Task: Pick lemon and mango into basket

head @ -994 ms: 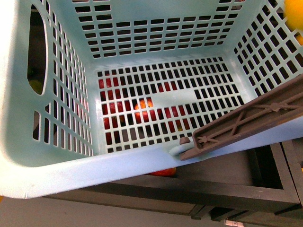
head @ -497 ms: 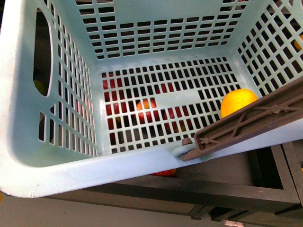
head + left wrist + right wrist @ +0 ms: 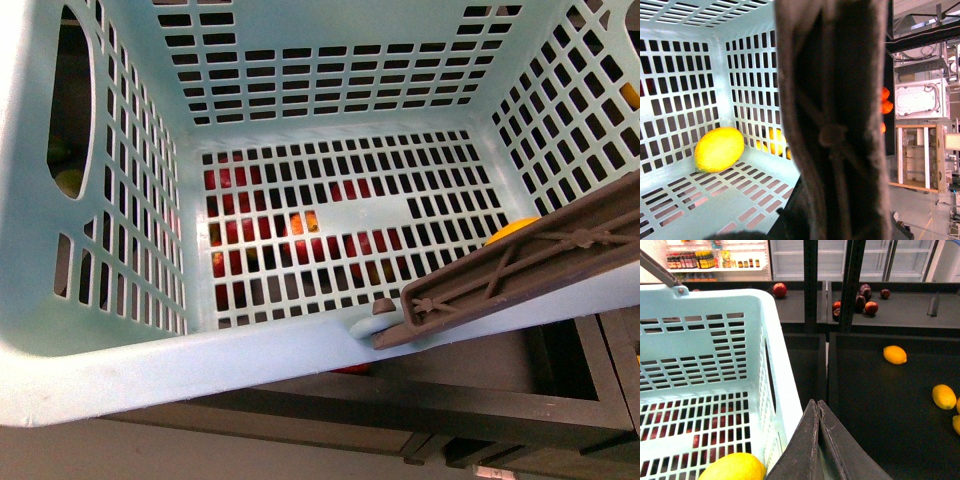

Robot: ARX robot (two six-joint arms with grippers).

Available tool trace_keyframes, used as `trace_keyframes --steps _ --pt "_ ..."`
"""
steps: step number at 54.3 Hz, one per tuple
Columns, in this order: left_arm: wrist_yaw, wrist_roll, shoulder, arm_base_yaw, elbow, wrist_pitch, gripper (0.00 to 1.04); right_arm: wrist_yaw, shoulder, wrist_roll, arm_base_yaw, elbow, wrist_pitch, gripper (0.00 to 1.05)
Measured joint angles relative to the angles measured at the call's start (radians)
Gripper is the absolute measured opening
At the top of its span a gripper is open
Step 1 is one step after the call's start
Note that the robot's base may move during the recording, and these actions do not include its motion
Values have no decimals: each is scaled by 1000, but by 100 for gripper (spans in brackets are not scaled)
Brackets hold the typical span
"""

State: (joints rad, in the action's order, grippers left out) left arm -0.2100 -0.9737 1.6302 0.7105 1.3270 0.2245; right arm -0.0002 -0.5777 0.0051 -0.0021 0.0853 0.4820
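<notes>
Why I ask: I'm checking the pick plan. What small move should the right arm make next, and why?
Probably swing the right gripper away from the basket toward the black tray to seek the mango. Its jaws are shut and empty, a lemon already lies on the basket floor, and no mango shows inside.

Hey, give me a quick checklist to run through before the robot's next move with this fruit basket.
1. Lemon inside the basket: ok.
2. Mango inside the basket: not ok, the lemon is the only fruit in it.
3. Right gripper free for a pick: ok, jaws shut on nothing.
4. Mango found: cannot tell, no view shows it clearly.
5. Left gripper's hold on the handle: cannot tell, the blurred handle fills the left wrist view.
</notes>
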Motion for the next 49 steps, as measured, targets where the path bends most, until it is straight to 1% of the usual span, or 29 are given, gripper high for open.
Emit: trace_keyframes --steps 8,10,11,18,25,26,28,29,35,37,42,49 --pt "5 0 0 0 0 0 4 0 64 0 0 -21 -40 2" --pt "5 1 0 -1 0 0 4 0 72 -2 0 -26 -43 6" --pt "5 1 0 -1 0 0 4 0 81 -2 0 -29 -45 16" --pt "1 1 0 0 0 0 4 0 82 -2 0 -29 -45 34" --pt "1 0 0 0 0 0 4 0 82 -2 0 -29 -45 57" --pt "1 0 0 0 0 0 4 0 82 -2 0 -29 -45 58" --pt "2 1 0 -1 0 0 4 0 82 -2 0 -29 -45 65" --pt "3 1 0 -1 0 0 4 0 82 -2 0 -29 -45 70" --pt "3 1 0 4 0 0 4 4 82 -2 0 -29 -45 94" --pt "1 2 0 9 0 0 4 5 82 -1 0 -29 -45 98" --pt "-20 -6 0 10 0 0 4 3 82 -2 0 -29 -45 96" --pt "-2 0 0 8 0 -1 4 3 84 -2 0 -30 -46 96"
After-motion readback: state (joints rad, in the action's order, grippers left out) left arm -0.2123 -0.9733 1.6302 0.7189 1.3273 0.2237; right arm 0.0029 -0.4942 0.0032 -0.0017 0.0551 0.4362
